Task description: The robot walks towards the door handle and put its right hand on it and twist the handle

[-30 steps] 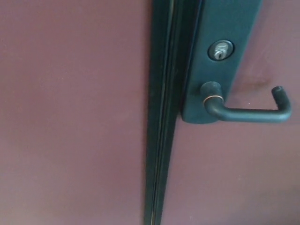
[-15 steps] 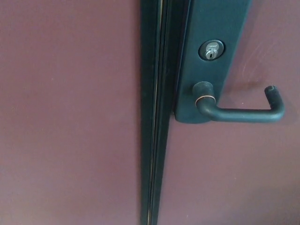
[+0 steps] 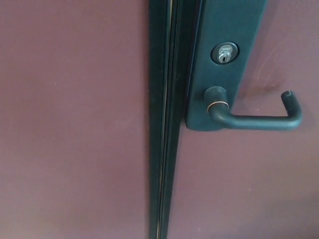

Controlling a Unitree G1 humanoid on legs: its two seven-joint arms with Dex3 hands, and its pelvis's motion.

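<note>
A dark lever door handle (image 3: 256, 121) juts out to the right from a dark backplate (image 3: 222, 64) on a maroon door (image 3: 249, 189). The lever lies level and its tip bends back toward the door at the far right. Above the lever's hub sits a silver keyhole cylinder (image 3: 224, 53). No part of either robot hand shows in the head view.
A dark vertical seam (image 3: 162, 149) runs down the middle, where the right door leaf meets a second maroon leaf (image 3: 70, 124) on the left. The door fills the whole picture at close range.
The whole picture has shifted a little to the left over the last second, so the camera has moved. The handle's pose is unchanged, and nothing differs since half a second ago.
</note>
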